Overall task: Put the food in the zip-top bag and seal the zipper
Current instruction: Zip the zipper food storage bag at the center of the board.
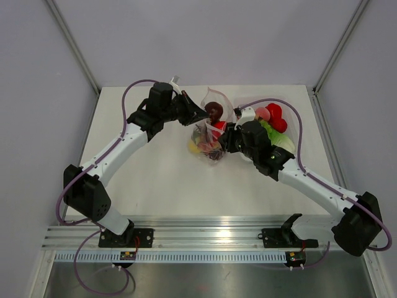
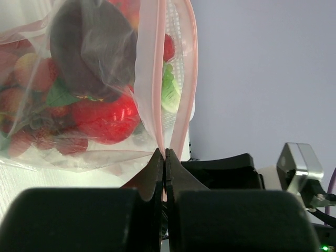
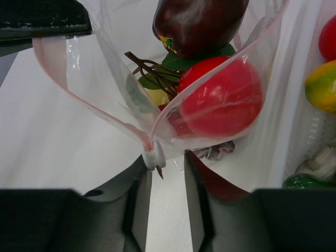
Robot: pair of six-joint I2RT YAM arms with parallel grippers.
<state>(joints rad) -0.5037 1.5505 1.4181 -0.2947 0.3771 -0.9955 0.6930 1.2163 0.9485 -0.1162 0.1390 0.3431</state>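
White tabletop (image 1: 161, 180), zip-top bag (image 1: 220, 96) full of food (image 3: 226, 97) mid far edge, soft and slippery, so I'd grab only the stiffer zipper (image 2: 152, 79): left gripper (image 2: 164, 157) pinched tight on one end, right gripper (image 3: 167, 173) half-spread around the white slider (image 3: 155, 156), not clamped.

Clear, crinkly zip-top bag (image 1: 209, 133), see-through with pale glints. Pinkish-red zipper (image 2: 149, 79) along its mouth, with a small white slider (image 3: 154, 156). Inside, a glossy dark purple fruit (image 3: 199, 21) flecked yellow and red low on its skin, a shiny red tomato (image 3: 223, 97), green leaves, brown twiggy stems and a touch of yellow. Black left gripper (image 2: 165, 153); dark grey-black right gripper (image 3: 167, 163). White ribbed basket (image 3: 314, 128), with red, pink, green and pale lettuce-coloured pieces, one shading from green to yellow (image 3: 323, 86). White arms (image 1: 121, 149) with black joints, purple cables (image 1: 124, 105), white table (image 1: 161, 180), pale lilac-grey walls (image 1: 198, 37).
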